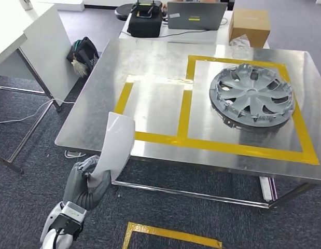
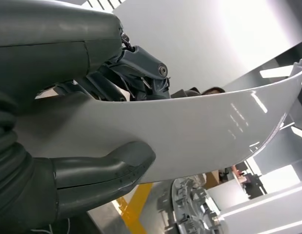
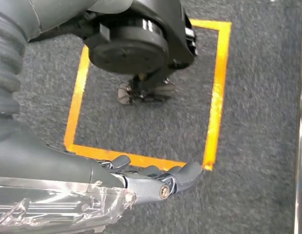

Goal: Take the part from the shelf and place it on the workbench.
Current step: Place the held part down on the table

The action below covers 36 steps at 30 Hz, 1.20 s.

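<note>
A: Where's the part?
B: My left hand (image 1: pixel 86 184) holds the white curved part (image 1: pixel 116 145), fingers clamped on its lower end, at the bench (image 1: pixel 158 67) near edge. My right hand (image 3: pixel 156 178) hangs over carpet, fingers loosely extended, holding nothing

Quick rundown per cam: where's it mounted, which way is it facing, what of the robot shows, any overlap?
Head: high on the body, looking forward and down at the workbench and hubcap; left hand holds the white panel.
Left wrist: behind the left hand, looking along the white panel towards the hubcap.
Right wrist: behind the right hand, facing the carpet and yellow tape square.
Head and left wrist share panel, hubcap, hand.
</note>
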Available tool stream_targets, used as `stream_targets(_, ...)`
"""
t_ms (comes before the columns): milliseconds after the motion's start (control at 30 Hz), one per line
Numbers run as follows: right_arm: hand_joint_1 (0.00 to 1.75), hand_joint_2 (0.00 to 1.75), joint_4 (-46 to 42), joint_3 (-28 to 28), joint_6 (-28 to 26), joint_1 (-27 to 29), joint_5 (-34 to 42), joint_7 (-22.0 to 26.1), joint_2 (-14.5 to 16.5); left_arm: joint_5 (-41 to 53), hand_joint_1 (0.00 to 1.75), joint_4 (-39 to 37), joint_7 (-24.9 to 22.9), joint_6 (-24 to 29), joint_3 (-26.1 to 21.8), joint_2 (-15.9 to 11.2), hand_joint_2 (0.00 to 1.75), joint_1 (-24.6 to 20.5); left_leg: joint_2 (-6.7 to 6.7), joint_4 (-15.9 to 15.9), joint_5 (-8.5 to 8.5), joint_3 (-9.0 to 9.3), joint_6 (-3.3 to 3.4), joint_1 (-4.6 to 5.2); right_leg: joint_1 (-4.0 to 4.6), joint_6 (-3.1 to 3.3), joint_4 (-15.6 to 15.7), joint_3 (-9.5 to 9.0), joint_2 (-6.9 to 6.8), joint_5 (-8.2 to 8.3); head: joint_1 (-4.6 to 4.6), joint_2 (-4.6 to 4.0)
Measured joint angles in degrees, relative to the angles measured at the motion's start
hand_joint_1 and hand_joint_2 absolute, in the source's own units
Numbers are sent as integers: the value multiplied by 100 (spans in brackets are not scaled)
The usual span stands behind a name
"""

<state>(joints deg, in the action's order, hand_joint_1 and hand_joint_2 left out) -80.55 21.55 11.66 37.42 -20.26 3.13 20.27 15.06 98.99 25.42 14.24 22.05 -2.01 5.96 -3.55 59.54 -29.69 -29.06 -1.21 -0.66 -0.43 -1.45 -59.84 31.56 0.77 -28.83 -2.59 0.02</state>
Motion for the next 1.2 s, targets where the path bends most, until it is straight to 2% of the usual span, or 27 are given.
stream_targets(33,0,175,-10,1,-3,1,0,0,0,-1,175,-7,-8,9,3,1,175,-18,82,171,-52,-96,-17,5,-8,35,19,-64,-23,-15,14,-1)
stream_targets(67,0,175,-19,1,-10,6,1,0,1,-2,175,-14,-15,17,7,1,175,-38,170,443,-141,-267,-34,12,-10,58,38,-106,-49,-37,25,-1)
stream_targets(133,0,175,-23,0,-30,10,11,0,1,-2,175,-35,-39,29,16,1,175,-62,262,1142,-371,-775,-54,17,-4,84,58,-173,-93,-104,38,-1)
stream_targets(167,0,175,-23,0,-44,11,23,0,1,-2,175,-50,-54,32,21,-1,175,-63,274,1379,-416,-990,-53,18,0,84,61,-210,-110,-146,38,-1)
stream_targets(200,0,175,-23,0,-58,11,40,0,1,-1,175,-63,-66,31,27,-3,175,-61,278,1447,-348,-1121,-40,22,2,83,63,-260,-121,-194,39,0)
stream_targets(233,0,175,-23,1,-69,11,59,-1,1,1,175,-74,-73,28,32,-5,175,-60,280,1303,-156,-1141,-15,29,4,79,65,-325,-126,-246,40,0)
stream_targets(300,0,175,-23,0,-68,8,96,-2,1,21,175,-85,-75,7,49,-11,175,-67,315,658,377,-975,54,65,5,62,75,-461,-135,-360,37,-1)
stream_targets(333,0,175,-23,1,-55,5,108,-4,1,38,175,-91,-75,-14,64,-17,175,-80,345,340,497,-882,80,90,10,41,85,-518,-137,-412,39,-2)
stream_targets(367,0,175,-23,1,-38,1,113,-7,1,59,175,-98,-74,-35,85,-24,175,-93,372,136,546,-814,98,111,15,11,113,-548,-147,-459,43,-1)
stream_targets(400,0,175,-22,2,-16,-3,113,-7,1,85,175,-107,-73,-52,107,-32,175,-103,387,24,516,-778,111,123,24,-29,132,-603,-157,-477,48,-1)
stream_targets(433,0,175,-22,2,3,-6,109,-5,1,107,175,-118,-72,-69,130,-38,175,-116,374,-36,458,-739,123,121,32,-68,165,-659,-167,-485,51,-1)
stream_targets(500,0,175,-20,2,49,-23,91,5,1,159,175,-134,-70,-91,176,-46,175,-131,339,-94,455,-614,167,92,37,-128,120,-731,-162,-501,42,-1)
stream_targets(533,0,175,-19,2,68,-38,78,11,1,179,175,-146,-70,-101,201,-49,175,-150,327,-106,431,-543,192,82,36,-143,-36,-661,-146,-534,27,-1)
stream_targets(567,0,175,-18,2,87,-53,64,14,1,197,175,-158,-70,-104,225,-50,175,-171,318,-115,398,-483,212,74,34,-156,-319,-499,-126,-596,16,-1)
stream_targets(633,0,175,-12,6,125,-65,33,17,1,229,175,-195,-70,-116,266,-52,175,-216,297,-117,303,-390,239,75,35,-173,-1041,9,-103,-840,-4,-1)
stream_targets(667,0,175,-5,10,145,-65,14,16,1,247,175,-223,-70,-127,287,-54,175,-233,283,-117,249,-332,242,75,37,-182,-1295,261,-101,-983,-8,0)
stream_targets(700,0,175,4,14,167,-64,-11,15,1,270,175,-258,-70,-141,308,-55,175,-249,269,-117,186,-258,244,75,38,-188,-1393,452,-99,-1067,-10,1)
stream_targets(733,0,175,15,19,185,-66,-33,14,1,288,175,-296,-70,-153,330,-56,175,-265,256,-117,118,-165,242,75,37,-192,-1314,561,-99,-1034,-10,1)
stream_targets(767,0,175,24,22,200,-66,-51,13,1,302,175,-333,-70,-160,350,-57,175,-282,244,-117,44,-62,235,75,34,-191,-1087,603,-96,-850,-12,1)
stream_targets(833,0,175,47,31,222,-67,-73,13,1,318,175,-403,-70,-166,382,-60,175,-315,228,-114,-103,103,203,79,30,-167,-516,611,-80,-164,-9,-1)
stream_targets(867,0,175,63,37,234,-72,-89,10,1,327,175,-436,-70,-173,396,-63,175,-331,217,-116,-161,149,178,83,37,-132,-328,604,-73,95,-5,-1)
stream_targets(900,0,175,77,43,245,-80,-105,10,1,340,175,-465,-70,-184,409,-67,175,-347,208,-119,-202,180,146,83,49,-87,-230,598,-66,267,1,-1)
stream_targets(967,0,175,91,57,268,-102,-138,11,0,367,175,-508,-67,-209,442,-71,175,-383,193,-133,-230,221,90,76,71,11,-193,545,-62,282,3,-1)
stream_targets(1033,0,175,91,75,279,-119,-150,15,-1,382,175,-540,-63,-224,469,-73,175,-422,227,100,-177,103,33,68,60,85,-139,447,-59,271,7,-2)
stream_targets(1100,0,175,92,88,284,-130,-152,15,-1,387,175,-574,-62,-228,483,-78,175,-448,271,722,-230,-305,-26,65,47,139,-69,320,-65,224,15,-2)
stream_targets(1167,0,175,95,93,289,-138,-154,15,-1,387,175,-608,-62,-230,493,-84,175,-456,284,1328,-507,-804,-49,63,46,164,-35,204,-69,142,17,-2)
stream_targets(1200,0,175,96,95,290,-141,-155,15,-1,387,175,-625,-62,-230,497,-86,175,-456,284,1463,-608,-981,-45,65,46,167,-32,143,-66,93,17,-2)
